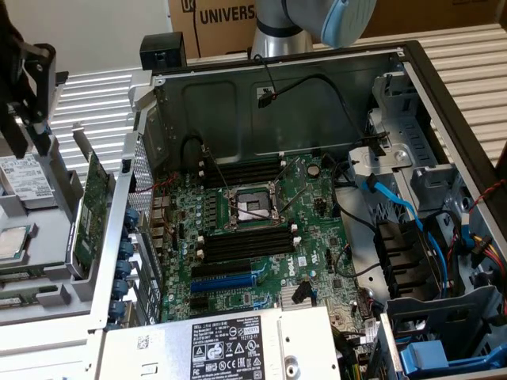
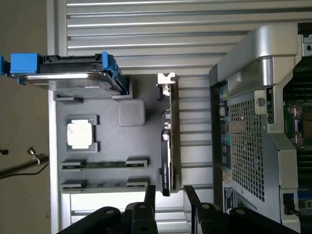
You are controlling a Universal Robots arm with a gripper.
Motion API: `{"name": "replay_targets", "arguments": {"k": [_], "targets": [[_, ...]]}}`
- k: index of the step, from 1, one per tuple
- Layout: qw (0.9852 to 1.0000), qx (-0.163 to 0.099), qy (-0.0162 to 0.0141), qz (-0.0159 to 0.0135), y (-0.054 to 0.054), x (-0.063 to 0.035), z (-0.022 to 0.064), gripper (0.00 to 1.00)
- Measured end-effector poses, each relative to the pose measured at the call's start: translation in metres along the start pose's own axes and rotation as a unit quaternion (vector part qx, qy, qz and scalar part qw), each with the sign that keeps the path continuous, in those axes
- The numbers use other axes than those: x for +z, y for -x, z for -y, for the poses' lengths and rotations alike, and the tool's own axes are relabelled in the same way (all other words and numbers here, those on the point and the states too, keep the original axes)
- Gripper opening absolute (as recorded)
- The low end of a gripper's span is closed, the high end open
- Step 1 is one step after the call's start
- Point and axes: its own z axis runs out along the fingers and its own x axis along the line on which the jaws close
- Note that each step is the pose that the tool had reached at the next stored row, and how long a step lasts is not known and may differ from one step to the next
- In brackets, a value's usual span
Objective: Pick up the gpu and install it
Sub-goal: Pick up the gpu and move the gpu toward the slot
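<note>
gpu (image 1: 94,202): stands on edge in a slot of the grey parts tray (image 2: 109,141) at the exterior view's left, metal bracket at one end, just beside the open computer case (image 1: 222,103). Jaws wide, holding nothing. The gripper (image 2: 168,192) is still well above the tray, fingers not yet down beside the card, with no contact evident. Card likely light, stiff and fragile, so best pinched across board and black cooler block, clear of the contact edge. Further right, motherboard (image 1: 261,237) lies flat in the case, blue expansion slot (image 1: 226,279) bare. Blue cables (image 1: 396,206) at far right.
</note>
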Motion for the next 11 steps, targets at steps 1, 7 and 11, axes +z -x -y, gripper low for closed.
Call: {"name": "replay_targets", "arguments": {"k": [1,7,11], "targets": [[1.0,0.0,0.0001,0.0002,0.0,0.0016,0.0006,0.36],[1.0,0.0,0.0001,0.0003,0.0,0.0087,0.0035,0.36],[1.0,0.0,0.0001,0.0003,0.0,0.025,0.0051,0.36]]}}
